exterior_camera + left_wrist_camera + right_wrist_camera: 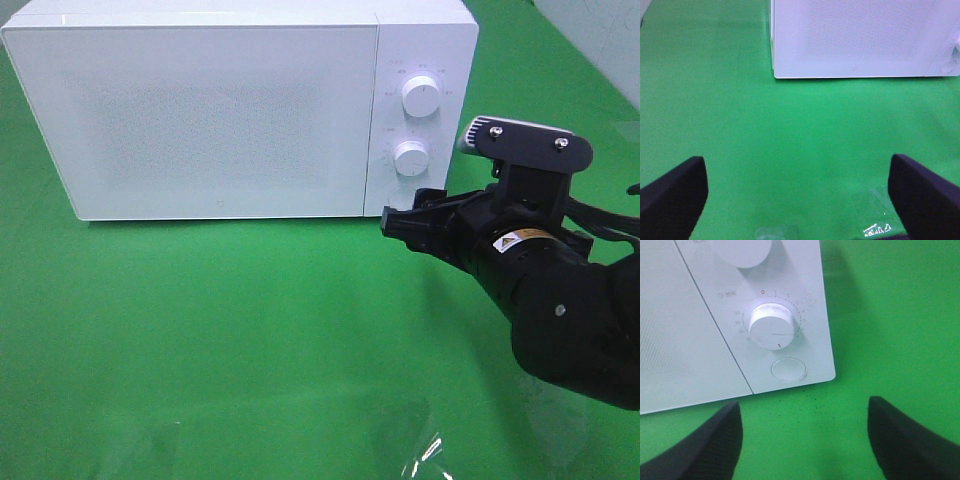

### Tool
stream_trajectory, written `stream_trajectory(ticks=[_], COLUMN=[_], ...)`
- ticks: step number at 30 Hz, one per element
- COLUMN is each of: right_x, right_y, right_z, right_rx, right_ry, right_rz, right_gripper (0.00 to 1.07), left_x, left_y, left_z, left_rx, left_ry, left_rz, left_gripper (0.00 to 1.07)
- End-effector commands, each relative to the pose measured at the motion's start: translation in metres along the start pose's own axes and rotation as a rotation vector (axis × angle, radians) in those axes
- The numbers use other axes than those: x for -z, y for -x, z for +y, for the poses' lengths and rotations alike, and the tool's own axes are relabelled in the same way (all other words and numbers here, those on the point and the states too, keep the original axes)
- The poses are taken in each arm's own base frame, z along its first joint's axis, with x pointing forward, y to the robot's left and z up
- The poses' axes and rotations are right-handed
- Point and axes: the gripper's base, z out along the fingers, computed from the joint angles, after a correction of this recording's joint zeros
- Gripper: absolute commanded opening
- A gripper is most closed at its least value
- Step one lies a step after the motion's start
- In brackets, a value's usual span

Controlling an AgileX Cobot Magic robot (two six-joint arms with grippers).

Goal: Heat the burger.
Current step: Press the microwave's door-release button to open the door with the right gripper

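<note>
- Two claws are in play, and neither has hold of anything. The right claw [398, 221] has its fingers spread wide with only green cloth between them. The left claw [796, 160] gapes even wider over bare worktop [200, 340].
- No burger shows in any view. The microwave [220, 120] has its door [190, 125] shut and frosted, so I cannot tell whether the burger is inside, though that seems the likeliest place.
- The right claw sits low at the microwave's control-panel corner, tips aimed at the panel, just below the lower knob [411, 157] and apart from it. Its wrist view centres that knob and the round button [788, 369] beneath. Judging by the pose, it is lined up to work one of those controls, and the wide spread would suit closing around the knob.
- The left claw hangs well back from the door, probably parked to keep out of the way.
- The upper knob [421, 96] stands clear above.
- For edges, the panel's lower corner and the cabinet's bottom lip lie nearest the right claw's tips. A low approach could catch them.
- Open cloth lies in front of the door and to the right of the cabinet, which gives room to back out.
</note>
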Motion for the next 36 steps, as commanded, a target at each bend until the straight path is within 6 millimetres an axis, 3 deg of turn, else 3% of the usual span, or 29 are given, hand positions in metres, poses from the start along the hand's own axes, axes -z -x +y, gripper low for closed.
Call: stream_trajectory(ticks=[1, 5, 8, 9, 10, 12, 13, 14, 18, 23, 29, 36], right_x=[-0.001, -0.001, 0.0, 0.0, 0.0, 0.0, 0.0, 0.0, 0.0, 0.0, -0.002, -0.021], right_y=[0.0, 0.0, 0.0, 0.0, 0.0, 0.0, 0.0, 0.0, -0.001, -0.004, -0.006, -0.019], right_z=[0.003, 0.004, 0.004, 0.006, 0.006, 0.009, 0.009, 0.01, 0.011, 0.011, 0.01, 0.014], right_rx=[-0.13, -0.458, -0.581, -0.717, -0.717, -0.892, -0.892, -1.025, -1.211, -1.311, -1.31, -1.345], right_ry=[0.011, 0.021, 0.028, 0.041, 0.041, 0.069, 0.069, 0.083, 0.079, 0.06, 0.044, -0.016], right_rz=[0.007, 0.009, 0.015, 0.025, 0.025, 0.041, 0.041, 0.055, 0.084, 0.108, 0.106, 0.1], right_gripper=[0.63, 0.49, 0.42, 0.36, 0.36, 0.25, 0.25, 0.2, 0.12, 0.0, 0.0, 0.0], left_x=[0.002, 0.002, 0.002, 0.002, 0.002, 0.002, 0.002, 0.002, 0.002, 0.002, 0.002, 0.002], left_y=[-0.001, -0.001, -0.001, -0.001, -0.001, -0.001, -0.001, -0.001, -0.001, -0.001, -0.001, -0.001], left_z=[-0.001, -0.001, -0.001, -0.001, -0.001, -0.001, -0.001, -0.001, -0.001, -0.001, -0.001, -0.001], left_rx=[0.005, 0.005, 0.005, 0.005, 0.005, 0.005, 0.005, 0.005, 0.005, 0.005, 0.005, 0.005], left_ry=[-0.002, -0.002, -0.002, -0.002, -0.002, -0.002, -0.002, -0.002, -0.002, -0.002, -0.002, -0.002], left_rz=[-0.022, -0.022, -0.022, -0.022, -0.022, -0.022, -0.022, -0.022, -0.022, -0.022, -0.022, -0.022], left_gripper=[0.9, 0.9, 0.9, 0.9, 0.9, 0.9, 0.9, 0.9, 0.9, 0.9, 0.9, 0.9])
